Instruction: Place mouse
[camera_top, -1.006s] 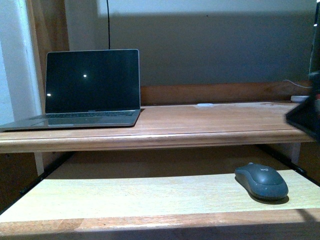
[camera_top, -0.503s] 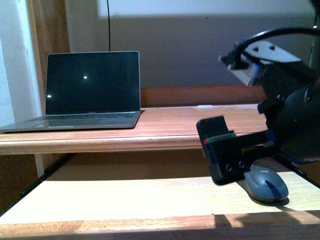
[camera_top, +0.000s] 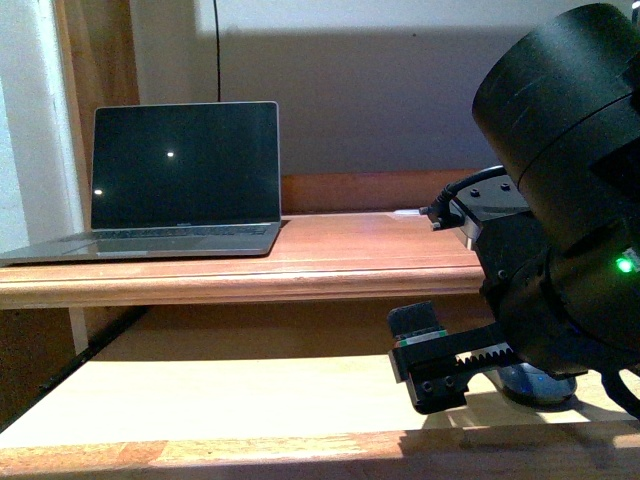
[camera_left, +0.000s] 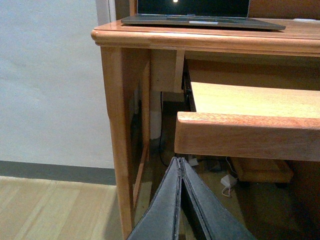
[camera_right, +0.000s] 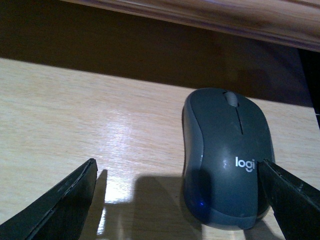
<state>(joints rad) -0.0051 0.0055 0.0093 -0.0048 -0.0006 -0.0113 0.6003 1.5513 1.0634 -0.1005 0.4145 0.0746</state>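
Mouse (camera_right: 227, 155) lies on pale pull-out shelf (camera_right: 100, 115) (under wooden desk (camera_top: 330, 270)) inside wide-open, empty right hand (camera_right: 176, 167); left hand (camera_left: 179, 165) closed.

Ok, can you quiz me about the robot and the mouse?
1. True or false: the mouse sits up beside the laptop.
2. Which arm's jaws are open? A: left. B: right.
3. Fill in: the word printed on the mouse is ____.

Key:
1. False. It lies on the lower pull-out shelf.
2. B. The left arm's are shut.
3. logi
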